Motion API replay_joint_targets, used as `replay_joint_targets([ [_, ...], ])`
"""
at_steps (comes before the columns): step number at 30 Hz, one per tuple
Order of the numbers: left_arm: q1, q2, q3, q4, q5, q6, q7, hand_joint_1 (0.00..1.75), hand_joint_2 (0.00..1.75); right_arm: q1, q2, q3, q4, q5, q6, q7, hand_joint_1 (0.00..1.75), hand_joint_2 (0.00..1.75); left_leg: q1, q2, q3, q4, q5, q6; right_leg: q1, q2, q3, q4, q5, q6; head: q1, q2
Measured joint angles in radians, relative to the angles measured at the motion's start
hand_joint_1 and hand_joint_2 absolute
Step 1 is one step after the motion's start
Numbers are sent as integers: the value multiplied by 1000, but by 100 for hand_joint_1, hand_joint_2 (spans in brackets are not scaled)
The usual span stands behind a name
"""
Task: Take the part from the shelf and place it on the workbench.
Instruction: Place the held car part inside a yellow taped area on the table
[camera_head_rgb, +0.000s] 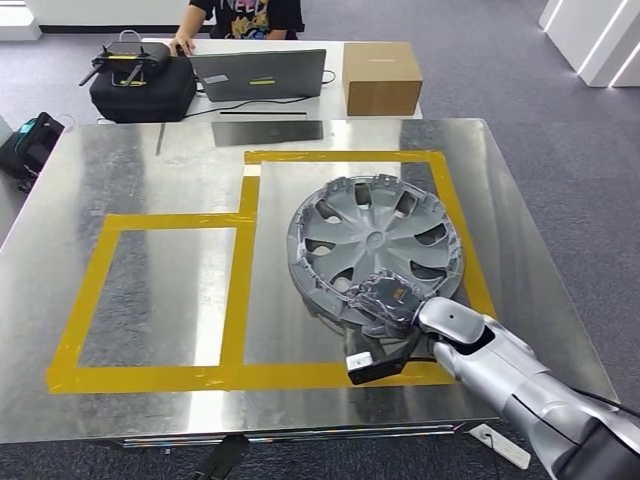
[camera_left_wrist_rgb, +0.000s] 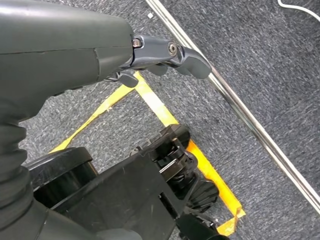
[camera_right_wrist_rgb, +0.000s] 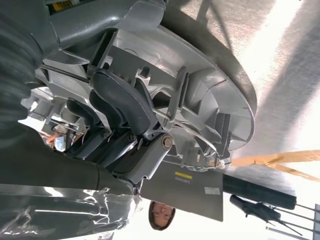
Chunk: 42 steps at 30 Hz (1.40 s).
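Note:
A silver wheel cover (camera_head_rgb: 377, 250) lies tilted on the metal workbench (camera_head_rgb: 151, 170), inside the right yellow-taped rectangle, its near rim raised. My right hand (camera_head_rgb: 385, 302) grips that near rim, fingers over the top. In the right wrist view the dark fingers (camera_right_wrist_rgb: 124, 107) curl into the ribbed underside of the wheel cover (camera_right_wrist_rgb: 211, 100). My left hand (camera_left_wrist_rgb: 166, 55) hangs low over grey carpet with its fingers stretched out and nothing in it.
Yellow tape (camera_head_rgb: 241, 250) marks two rectangles on the bench. Beyond its far edge stand a black case (camera_head_rgb: 140, 85), a laptop (camera_head_rgb: 260, 72) and a cardboard box (camera_head_rgb: 381, 78), with a person (camera_head_rgb: 241, 15) seated behind. A black bag (camera_head_rgb: 30, 140) lies at the left.

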<state>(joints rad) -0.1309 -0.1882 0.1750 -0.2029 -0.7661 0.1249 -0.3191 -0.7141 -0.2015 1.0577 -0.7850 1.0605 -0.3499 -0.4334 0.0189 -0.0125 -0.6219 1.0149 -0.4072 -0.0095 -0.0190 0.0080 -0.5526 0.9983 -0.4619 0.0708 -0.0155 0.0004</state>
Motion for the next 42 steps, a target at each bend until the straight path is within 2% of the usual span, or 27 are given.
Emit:
replay_joint_targets([
  [2, 0, 0, 0, 0, -4, -4, 2, 0, 175, -1, -1, 2, -4, -6, 7, 0, 0, 0, 0, 0, 0, 0, 0, 0, 0, 0, 0, 0, 0, 0, 0, 0],
  [7, 0, 2, 0, 0, -10, -13, 3, 0, 175, 0, -3, 3, -8, -19, 7, -1, 0, 0, 0, 0, 0, 0, 0, 0, 0, 0, -1, 0, 0, 0, 0, 0],
  [11, 0, 4, 0, 0, -8, 5, 15, 0, 0, 2, -10, 3, -14, -22, 1, 3, 0, 0, 0, 0, 0, 0, 0, 0, 0, 0, -1, 0, 0, 0, 0, 0],
  [30, 3, 8, 2, 0, -8, 8, 30, 0, 0, 81, -56, -71, -147, -80, -58, 11, 0, 0, 0, 0, -1, 0, -1, -1, 0, 0, -2, 0, -1, -1, 0, 0],
  [42, 9, 13, 21, 0, 3, 23, 22, 0, 0, 190, -154, -228, -475, -38, -166, 61, 0, 0, 0, 0, -2, 0, -2, -1, 0, -1, -2, 0, -2, 0, 0, 0],
])
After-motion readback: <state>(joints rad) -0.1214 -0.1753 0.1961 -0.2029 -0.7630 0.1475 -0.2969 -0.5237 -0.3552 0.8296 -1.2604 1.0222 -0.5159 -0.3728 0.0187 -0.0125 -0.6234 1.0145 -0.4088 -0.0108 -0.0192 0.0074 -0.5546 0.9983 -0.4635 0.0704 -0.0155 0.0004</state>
